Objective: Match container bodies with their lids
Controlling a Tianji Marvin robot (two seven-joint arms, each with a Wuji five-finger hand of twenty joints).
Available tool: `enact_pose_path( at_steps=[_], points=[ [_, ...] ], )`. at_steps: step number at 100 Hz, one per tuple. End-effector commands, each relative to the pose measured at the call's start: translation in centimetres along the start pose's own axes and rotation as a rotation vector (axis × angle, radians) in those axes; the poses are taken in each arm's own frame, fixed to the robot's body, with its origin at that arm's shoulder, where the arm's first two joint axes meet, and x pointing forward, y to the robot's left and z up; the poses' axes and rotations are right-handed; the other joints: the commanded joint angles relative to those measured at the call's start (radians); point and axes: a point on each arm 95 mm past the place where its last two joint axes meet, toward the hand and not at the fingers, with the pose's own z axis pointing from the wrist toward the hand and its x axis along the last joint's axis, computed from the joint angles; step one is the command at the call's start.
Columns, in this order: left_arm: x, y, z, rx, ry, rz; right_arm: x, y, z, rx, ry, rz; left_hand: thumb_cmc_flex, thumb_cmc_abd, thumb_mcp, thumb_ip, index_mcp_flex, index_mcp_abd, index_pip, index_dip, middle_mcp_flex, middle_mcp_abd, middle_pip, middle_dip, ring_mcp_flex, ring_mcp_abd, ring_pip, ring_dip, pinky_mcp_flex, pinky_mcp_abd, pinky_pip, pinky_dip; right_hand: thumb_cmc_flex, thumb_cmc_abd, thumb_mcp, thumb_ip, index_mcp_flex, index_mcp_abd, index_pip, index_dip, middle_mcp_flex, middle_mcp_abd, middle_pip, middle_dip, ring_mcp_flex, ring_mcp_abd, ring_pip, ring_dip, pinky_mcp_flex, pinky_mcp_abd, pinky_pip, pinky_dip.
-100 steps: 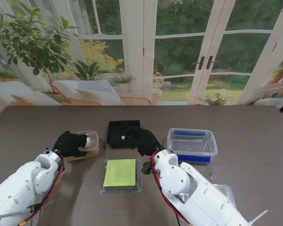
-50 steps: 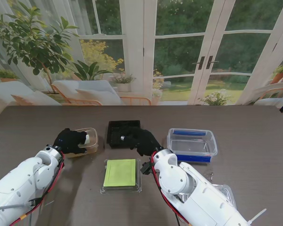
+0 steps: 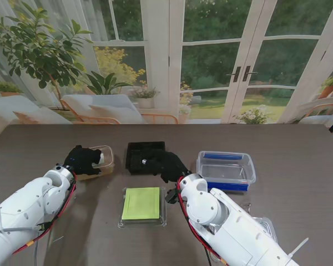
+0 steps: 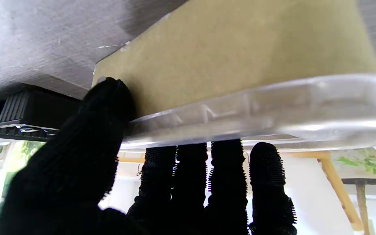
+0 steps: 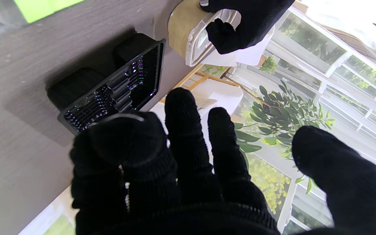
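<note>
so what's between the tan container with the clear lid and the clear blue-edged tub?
In the stand view, the black ribbed plastic tray lies between the tan container and the tub, with the right hand over its right edge.

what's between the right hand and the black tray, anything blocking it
Nothing visible. The right hand hovers at the near right edge of the black tray, fingers spread and holding nothing; the wrist view shows only bare table between fingertips and tray. The left hand is opening at the kraft container, off to the left.

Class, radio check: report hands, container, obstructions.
Left hand opening at tan clear-rimmed container. Right hand open at black ribbed tray. Nothing between them.
</note>
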Motion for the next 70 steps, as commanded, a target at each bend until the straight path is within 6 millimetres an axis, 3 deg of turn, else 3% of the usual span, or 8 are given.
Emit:
enact_pose_path(
  at_steps=[1, 7, 13, 17, 18, 23, 39, 70],
  points=[
    [-0.62, 0.64, -0.24, -0.057, -0.024, 0.012, 0.08, -0.37, 0.11, 0.020, 0.003, 0.007, 0.175, 0.085, 0.153, 0.052, -0.022, -0.037, -0.182, -0.054, -0.048, 0.019, -0.061, -0.079, -0.049, 0.013, -0.049, -0.088, -0.040, -0.012, -0.050, -0.024, -0.039, 0.034, -0.008, -0.033, -0.016, 0.006, -0.001, -0.011, 0.023, 0.026, -0.010, -0.013, 0.005, 0.031, 0.004, 0.006, 0.177, 0.031, -0.016, 0.023],
    [-0.70, 0.57, -0.16, -0.063, -0.024, 0.026, 0.02, -0.37, 0.14, 0.022, 0.001, 0.009, 0.139, 0.096, 0.174, 0.053, -0.031, -0.011, -0.248, -0.055, -0.092, 0.028, -0.031, -0.158, -0.069, 0.016, -0.072, -0.138, -0.056, -0.014, -0.080, -0.040, -0.038, 0.032, -0.007, -0.033, -0.015, 0.008, -0.001, -0.011, 0.025, 0.027, -0.011, -0.014, 0.004, 0.032, 0.004, 0.007, 0.174, 0.033, -0.018, 0.023],
    [-0.73, 0.53, -0.12, -0.068, -0.025, 0.033, 0.02, -0.37, 0.10, 0.023, 0.001, 0.010, 0.073, 0.127, 0.218, 0.065, -0.029, 0.030, -0.394, -0.057, -0.160, 0.048, -0.013, -0.343, -0.101, 0.026, -0.133, -0.185, -0.081, -0.012, -0.117, -0.062, -0.038, 0.031, -0.006, -0.034, -0.015, 0.008, -0.002, -0.011, 0.028, 0.027, -0.011, -0.014, 0.005, 0.031, 0.005, 0.007, 0.174, 0.034, -0.018, 0.023],
    [-0.68, 0.47, -0.14, -0.071, -0.027, 0.035, 0.03, -0.36, 0.07, 0.024, 0.001, 0.011, 0.035, 0.149, 0.238, 0.087, -0.033, 0.051, -0.457, -0.054, -0.189, 0.056, -0.013, -0.547, -0.116, 0.030, -0.169, -0.215, -0.092, -0.013, -0.134, -0.071, -0.037, 0.031, -0.005, -0.034, -0.014, 0.009, -0.001, -0.011, 0.029, 0.028, -0.011, -0.014, 0.005, 0.032, 0.005, 0.007, 0.174, 0.034, -0.018, 0.023],
    [-0.67, 0.45, -0.14, -0.071, -0.027, 0.036, 0.03, -0.36, 0.06, 0.025, 0.001, 0.011, 0.013, 0.164, 0.251, 0.109, -0.036, 0.063, -0.486, -0.059, -0.197, 0.063, -0.021, -0.582, -0.122, 0.032, -0.183, -0.224, -0.097, -0.012, -0.140, -0.074, -0.037, 0.031, -0.005, -0.034, -0.015, 0.009, -0.002, -0.011, 0.030, 0.028, -0.011, -0.014, 0.005, 0.032, 0.005, 0.007, 0.174, 0.034, -0.018, 0.023],
    [-0.68, 0.45, -0.15, -0.071, -0.028, 0.042, 0.03, -0.35, 0.05, 0.026, 0.002, 0.010, -0.024, 0.183, 0.250, 0.134, -0.042, 0.091, -0.585, -0.083, -0.226, 0.084, -0.062, -0.663, -0.149, 0.039, -0.232, -0.258, -0.120, -0.012, -0.174, -0.091, -0.037, 0.031, -0.005, -0.034, -0.015, 0.010, -0.002, -0.011, 0.032, 0.028, -0.011, -0.014, 0.004, 0.031, 0.006, 0.007, 0.174, 0.034, -0.018, 0.023],
    [-0.86, 0.41, -0.30, -0.066, -0.035, 0.067, 0.01, -0.33, 0.11, 0.024, 0.004, 0.009, -0.092, 0.186, 0.208, 0.138, -0.067, 0.147, -0.802, -0.169, -0.295, 0.107, -0.159, -0.788, -0.217, 0.052, -0.335, -0.334, -0.174, -0.015, -0.253, -0.134, -0.035, 0.029, -0.002, -0.034, -0.015, 0.011, -0.001, -0.011, 0.036, 0.028, -0.012, -0.014, 0.004, 0.035, 0.008, 0.009, 0.173, 0.035, -0.019, 0.024],
    [-0.87, 0.69, -0.85, -0.112, -0.011, 0.078, -0.13, -0.32, 0.11, 0.025, 0.002, 0.010, -0.127, 0.187, 0.179, 0.139, -0.043, 0.146, -0.898, -0.184, -0.296, 0.105, -0.187, -0.829, -0.226, 0.050, -0.376, -0.368, -0.191, -0.004, -0.284, -0.149, -0.032, 0.027, 0.001, -0.035, -0.004, 0.019, 0.002, -0.011, 0.045, 0.031, -0.013, -0.013, 0.004, 0.034, 0.008, 0.009, 0.173, 0.035, -0.020, 0.025]
  ],
)
